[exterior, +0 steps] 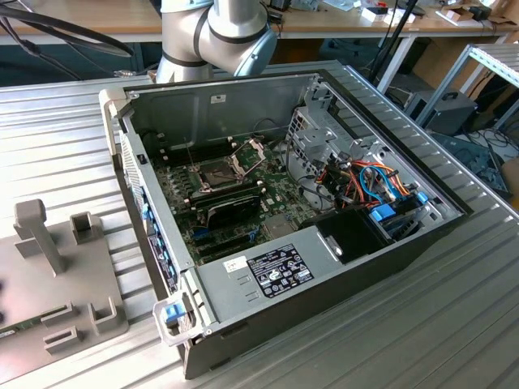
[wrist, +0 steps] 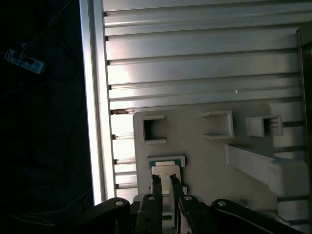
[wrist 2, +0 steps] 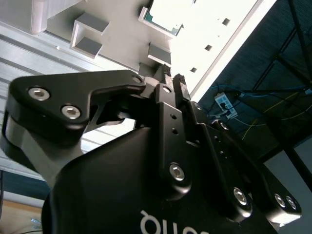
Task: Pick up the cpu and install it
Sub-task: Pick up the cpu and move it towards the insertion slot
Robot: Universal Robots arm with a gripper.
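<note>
The claw (wrist: 164,181), fingers a little apart, hangs above the cpu (wrist: 167,169) lying flat, silver side up, near the desk (wrist: 195,63) edge.

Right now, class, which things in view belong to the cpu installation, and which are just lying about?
Belongs to the job: cpu, tool by it, grey holder plate, open socket, green motherboard.
Lying about: power strip, blue cables, long black card.
</note>
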